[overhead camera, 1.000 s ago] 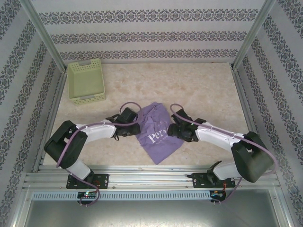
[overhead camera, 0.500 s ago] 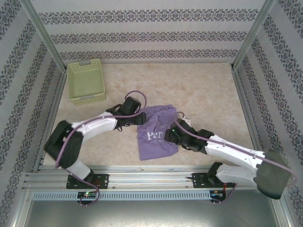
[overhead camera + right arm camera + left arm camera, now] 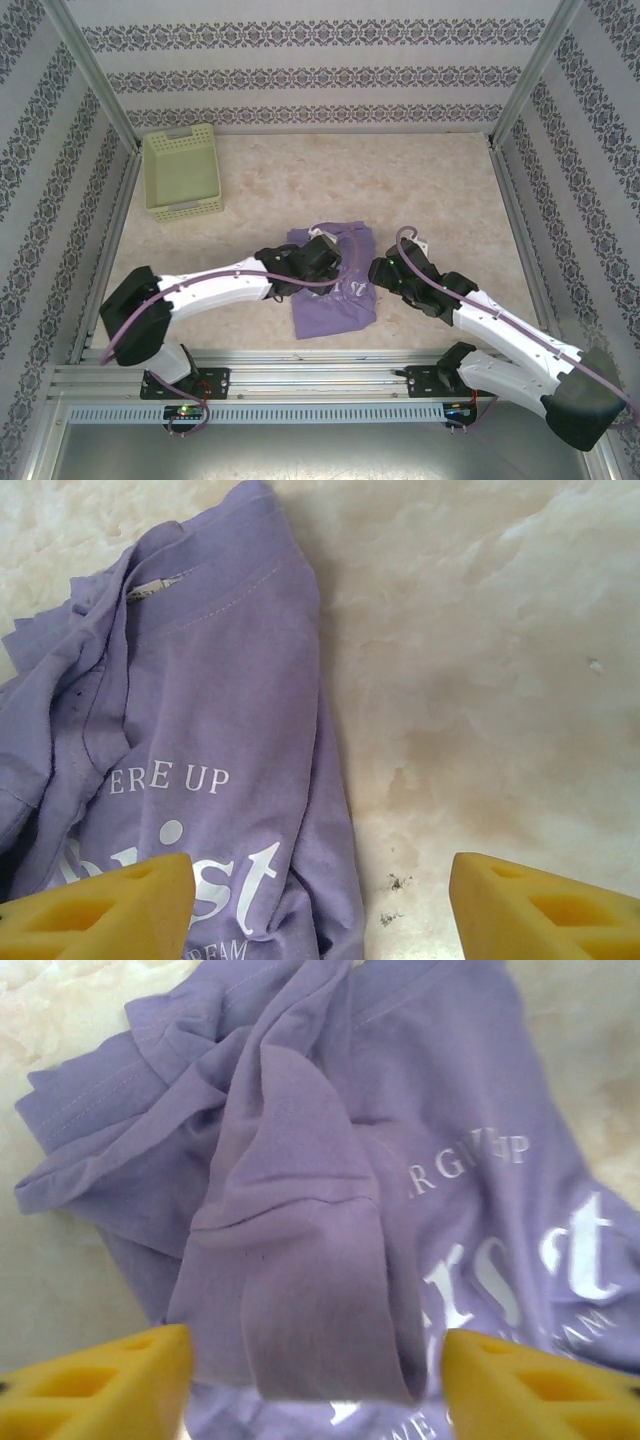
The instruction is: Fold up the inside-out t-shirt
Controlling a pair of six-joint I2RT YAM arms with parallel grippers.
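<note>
Change, t-shirt: One second ago the t-shirt (image 3: 335, 310) was drawn out as a diamond between both claws. It now lies as a squat, rumpled block on the table (image 3: 430, 180), with neither claw holding it.
Change, left claw: The left claw (image 3: 315, 1385) has moved from the 9 o'clock edge of the cloth to a position above its middle, and its fingers have parted.
Change, right claw: The right claw (image 3: 320, 905) now sits at the 3 o'clock edge, and its elbow has swung out toward 4 o'clock.
Meaning for task: This reads as a release after laying the cloth down. No neat fold exists yet. A loose flap (image 3: 290, 1260) lies across the printed face and hides part of the white lettering (image 3: 570, 1260). Smoothing or a fresh grip is probably needed before folding proper.
T-shirt position: Centre of the table, slightly toward 6 o'clock. The green basket (image 3: 182, 172) stands well apart at 10 o'clock.
Left arm pose: Stretched long and low from its base at 7 o'clock, reaching toward 3 o'clock, with the wrist over the cloth.
Left claw state: Wide. The yellow fingertips (image 3: 100, 1385) stand either side of the flap and grip nothing.
Right arm pose: Elbow low at 4 o'clock, forearm pointing toward 10 o'clock, claw at the cloth's edge.
Right claw state: Wide and empty, with one finger over the print and the other over bare table.
</note>
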